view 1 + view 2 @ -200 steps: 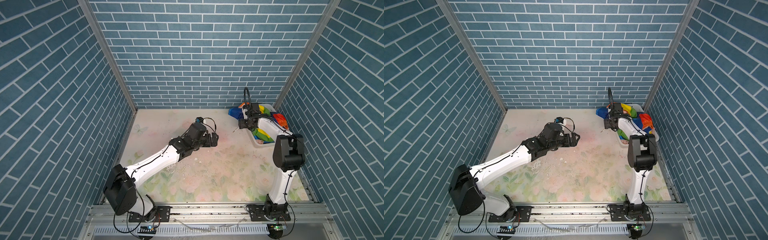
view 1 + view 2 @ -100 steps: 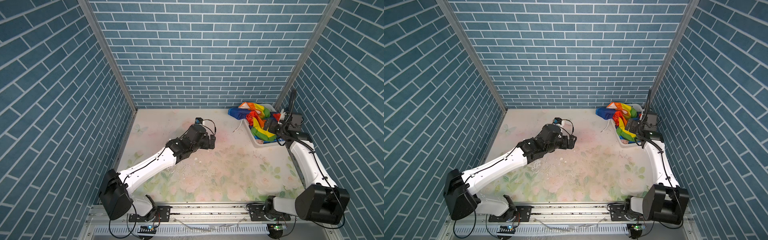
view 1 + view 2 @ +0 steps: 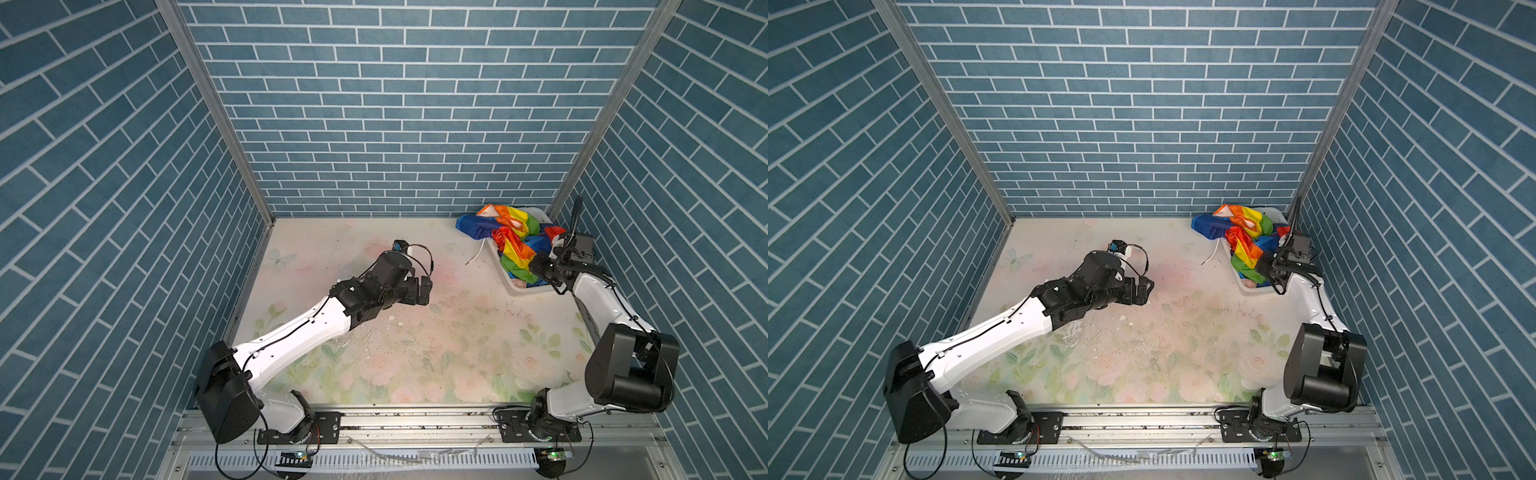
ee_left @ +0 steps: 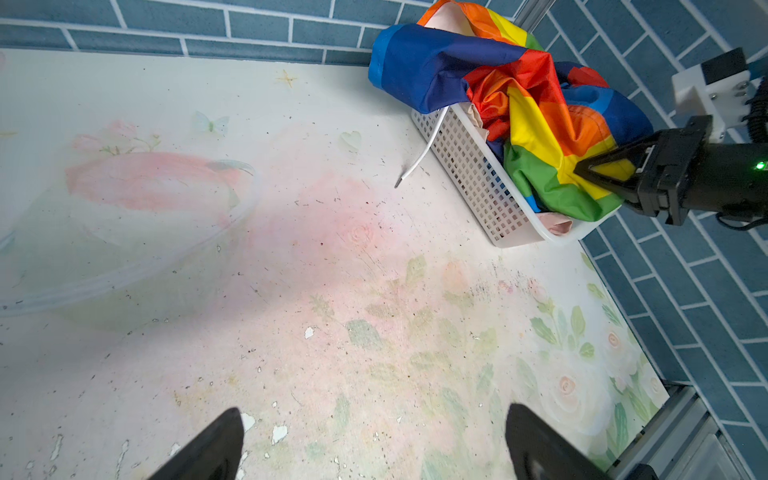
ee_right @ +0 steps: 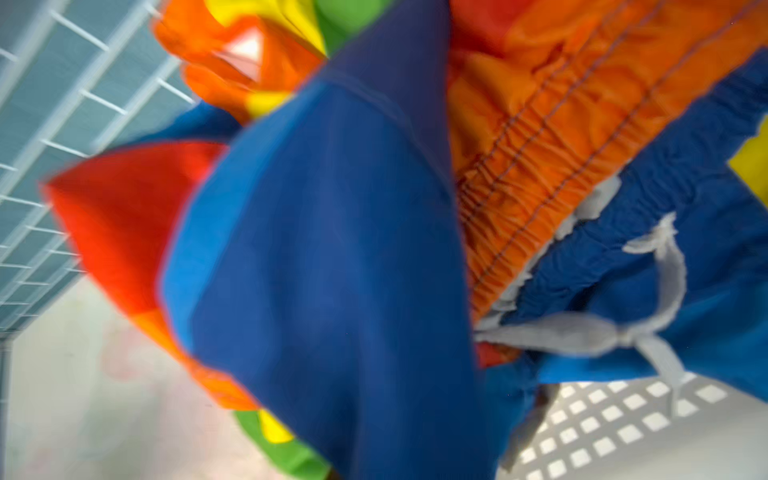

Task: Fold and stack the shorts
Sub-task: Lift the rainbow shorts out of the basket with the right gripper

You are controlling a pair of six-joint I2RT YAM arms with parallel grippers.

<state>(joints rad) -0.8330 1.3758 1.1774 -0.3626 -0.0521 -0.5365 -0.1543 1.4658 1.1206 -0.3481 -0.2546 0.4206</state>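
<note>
Left wrist view: the right gripper [image 4: 579,170] has its two black fingers drawn together to a point, clenched on a green-and-yellow fold of the rainbow shorts [image 4: 540,116]. In both top views that gripper [image 3: 535,266] [image 3: 1260,266] reaches in from the right over the near end of the basket [image 3: 515,290] [image 3: 1251,292].

The rainbow shorts [image 3: 513,245] [image 3: 1246,241] are a crumpled heap with no clean outline. The heap's long axis runs along the basket, from the table's back right corner toward the front. A blue leg spills over the basket's far left rim and points toward the table's middle. The right wrist view is filled by the shorts [image 5: 332,249] and is blurred. An orange gathered waistband slants across it, with a grey-white tie beside it and the basket's [image 5: 602,428] perforated wall below. The gripper's own fingers do not show there.

Most of the basket's inside is covered. A pink cloth [image 4: 555,222] peeks out at the near corner under the heap; which garment it belongs to is hard to tell. A white cord [image 4: 424,153] hangs over the basket wall [image 4: 469,178], its end on the table [image 4: 332,291].

The left gripper [image 4: 374,411] [image 3: 422,289] [image 3: 1144,291] hovers over the table's middle, well apart from the basket, released, its jaws spread wide. In its own wrist view the fingers are cut off by the frame edge.
</note>
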